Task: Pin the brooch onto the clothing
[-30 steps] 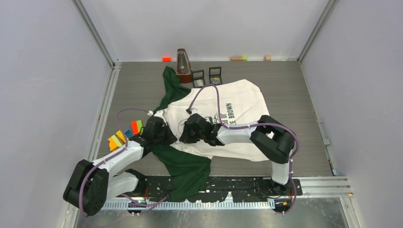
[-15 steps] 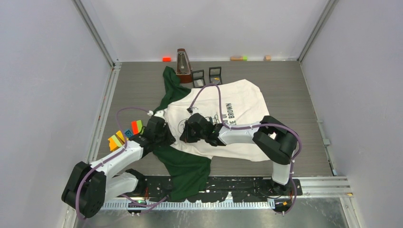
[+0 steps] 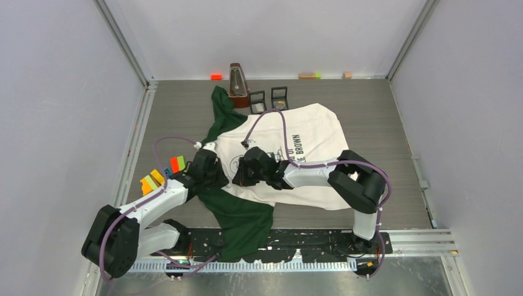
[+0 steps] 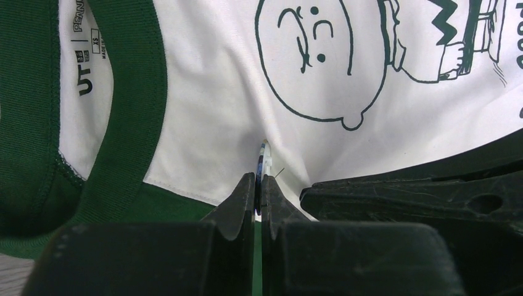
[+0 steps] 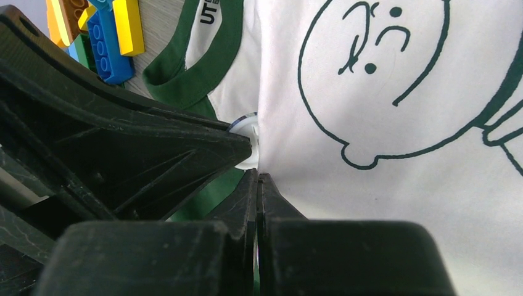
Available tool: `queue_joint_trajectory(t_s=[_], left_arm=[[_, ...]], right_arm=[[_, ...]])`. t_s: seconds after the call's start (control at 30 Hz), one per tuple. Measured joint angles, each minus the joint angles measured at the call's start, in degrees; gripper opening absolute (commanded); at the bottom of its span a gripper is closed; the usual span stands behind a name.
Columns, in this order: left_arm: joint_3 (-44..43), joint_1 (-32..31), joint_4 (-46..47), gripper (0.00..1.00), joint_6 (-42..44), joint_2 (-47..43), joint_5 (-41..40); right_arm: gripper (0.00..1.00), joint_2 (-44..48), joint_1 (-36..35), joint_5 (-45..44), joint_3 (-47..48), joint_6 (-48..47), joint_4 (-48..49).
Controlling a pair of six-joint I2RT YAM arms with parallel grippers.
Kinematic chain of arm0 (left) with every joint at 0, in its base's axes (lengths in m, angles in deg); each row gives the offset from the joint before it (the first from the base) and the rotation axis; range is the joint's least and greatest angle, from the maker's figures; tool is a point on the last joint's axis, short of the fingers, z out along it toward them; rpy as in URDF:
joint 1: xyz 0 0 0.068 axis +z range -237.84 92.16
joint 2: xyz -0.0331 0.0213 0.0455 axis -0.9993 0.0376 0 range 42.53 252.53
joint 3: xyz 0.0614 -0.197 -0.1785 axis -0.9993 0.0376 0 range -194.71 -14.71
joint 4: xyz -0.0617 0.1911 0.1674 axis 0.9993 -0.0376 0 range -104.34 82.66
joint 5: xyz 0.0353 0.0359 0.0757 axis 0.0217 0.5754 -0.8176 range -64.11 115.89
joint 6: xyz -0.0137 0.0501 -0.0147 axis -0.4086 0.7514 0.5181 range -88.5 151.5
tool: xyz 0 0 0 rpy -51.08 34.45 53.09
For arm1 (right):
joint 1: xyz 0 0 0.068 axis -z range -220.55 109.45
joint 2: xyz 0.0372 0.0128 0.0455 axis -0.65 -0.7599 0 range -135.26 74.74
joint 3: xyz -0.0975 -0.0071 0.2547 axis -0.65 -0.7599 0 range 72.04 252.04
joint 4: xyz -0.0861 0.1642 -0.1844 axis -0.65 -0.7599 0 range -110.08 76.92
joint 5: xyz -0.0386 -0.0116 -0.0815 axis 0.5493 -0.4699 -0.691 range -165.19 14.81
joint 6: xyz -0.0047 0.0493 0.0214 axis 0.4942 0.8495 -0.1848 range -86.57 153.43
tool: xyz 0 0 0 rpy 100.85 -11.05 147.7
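- The brooch, a small pale disc seen edge-on, stands upright against the white chest of the clothing. It sits near the ear of the printed cartoon face and close to the green collar. A thin pin shows just beside it.
- The cloth puckers slightly where the disc's upper edge meets it.
- The left end effector is clamped on the brooch, which sits between its two fingertips.
- The right end effector has its fingers pressed together with no gap. A crease of white cloth runs up from the tips, and I cannot tell whether fabric is caught between them. Its tips lie just beside the left one's, almost touching.
- The T-shirt lies face up on the grey worktop, collar toward the left arm. One dark green sleeve reaches toward the far edge and the other drapes over the near edge.
- Coloured toy bricks sit just left of the collar.
- A wooden metronome stands by the far sleeve, with two small black frames beside it.
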Motion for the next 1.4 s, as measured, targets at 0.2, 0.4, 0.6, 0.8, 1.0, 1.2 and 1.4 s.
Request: queue_joint_trajectory(t_s=[0.2,0.4,0.6,0.8,1.0,1.2,1.4], left_arm=[[0.02,0.00,0.00,0.00,-0.02,0.00,0.00],[0.02,-0.02,0.17,0.00,-0.28,0.00,0.00],[0.48,-0.02,1.18,0.00,-1.36,-0.02,0.00],[2.67,-0.02,3.43,0.00,-3.04,-1.70,-0.09],[3.65,-0.02,3.72,0.00,-4.09,-3.30,-0.90],[3.78,-0.02,3.63,0.00,-4.04,-3.85,-1.09],[3.76,-0.02,2.60,0.00,-2.54,-4.04,-1.03]], right_arm=[[0.01,-0.22,0.00,1.46,0.09,-0.83,-0.09],[0.01,-1.46,0.00,3.28,1.03,-1.09,-0.72],[0.01,-2.38,0.00,4.57,1.64,-1.33,-1.42],[0.01,-2.93,0.00,5.57,1.64,-1.36,-1.75],[0.01,-2.93,-0.02,6.16,1.64,-1.36,-1.73],[0.01,-2.86,-0.02,5.73,1.42,-1.18,-1.53],[0.01,-1.20,-0.02,3.76,1.01,-0.96,-1.27]])
